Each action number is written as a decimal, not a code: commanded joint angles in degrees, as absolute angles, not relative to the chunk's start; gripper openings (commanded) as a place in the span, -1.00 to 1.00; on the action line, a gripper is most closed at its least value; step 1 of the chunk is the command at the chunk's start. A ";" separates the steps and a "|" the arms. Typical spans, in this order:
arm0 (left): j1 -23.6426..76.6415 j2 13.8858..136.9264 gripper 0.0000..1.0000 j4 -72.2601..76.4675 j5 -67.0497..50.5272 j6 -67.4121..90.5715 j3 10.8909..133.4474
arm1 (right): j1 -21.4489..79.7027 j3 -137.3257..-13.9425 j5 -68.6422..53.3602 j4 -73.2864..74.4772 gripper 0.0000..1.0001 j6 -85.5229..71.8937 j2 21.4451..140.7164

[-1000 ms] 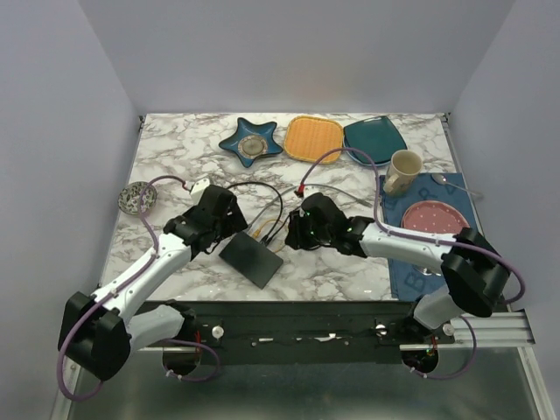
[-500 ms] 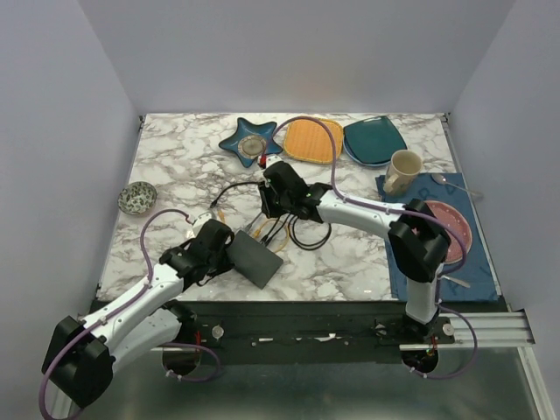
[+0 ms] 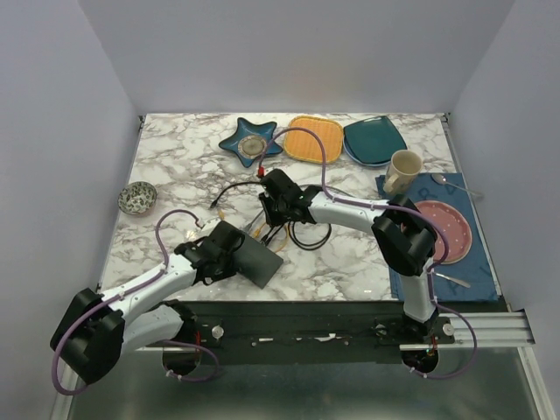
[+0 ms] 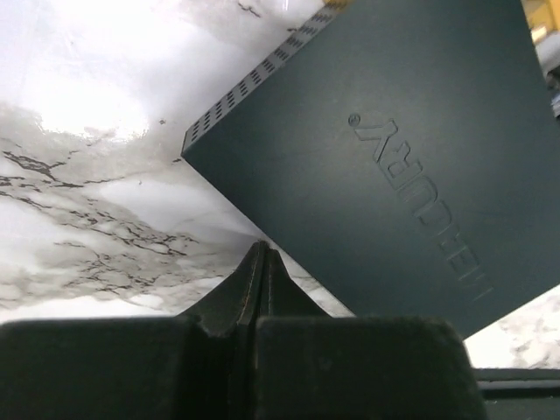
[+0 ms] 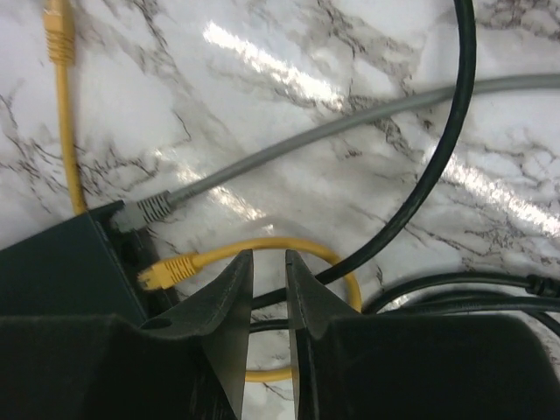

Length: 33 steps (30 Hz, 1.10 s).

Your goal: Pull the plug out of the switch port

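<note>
The switch [image 3: 255,262] lay flat on the marble desk [image 3: 350,271], near its front edge and turned at an angle. The left gripper [image 4: 262,255] sat right at the switch's near side. Its jaws were pressed fully together with nothing between them, the tip just beside the box's long edge. Touching or not, the wrist view could not settle it. From above, the left wrist covered that end of the box.

At the far edge, the right gripper [image 5: 269,262] hung low above the cable tangle, jaws a little apart and clamped on nothing. A yellow plug [image 5: 160,273] pointed at the switch's socket face just left of the jaws, but shadow hid whether it was seated. Beside it, a grey plug [image 5: 144,211] met the same face, its depth equally hard to read. Only one corner of the switch showed in that view; the rest was cut off by the frame and the gripper's body. A black cable [image 5: 446,149] ran under the right jaw and out of sight. A second yellow plug [image 5: 58,22] lay loose on the marble, apart from the switch.
</note>
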<state>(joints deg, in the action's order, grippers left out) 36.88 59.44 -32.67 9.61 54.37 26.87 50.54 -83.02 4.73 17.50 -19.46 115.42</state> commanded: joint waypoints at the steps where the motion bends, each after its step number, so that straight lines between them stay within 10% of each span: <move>1: 37.18 62.92 -1.00 -32.87 10.54 55.37 28.12 | 50.27 -78.93 3.08 18.55 -0.42 -20.04 115.32; 33: 25.23 88.95 -0.88 -38.31 13.79 44.83 63.02 | 50.27 -73.39 -3.28 14.76 -0.35 -27.16 106.97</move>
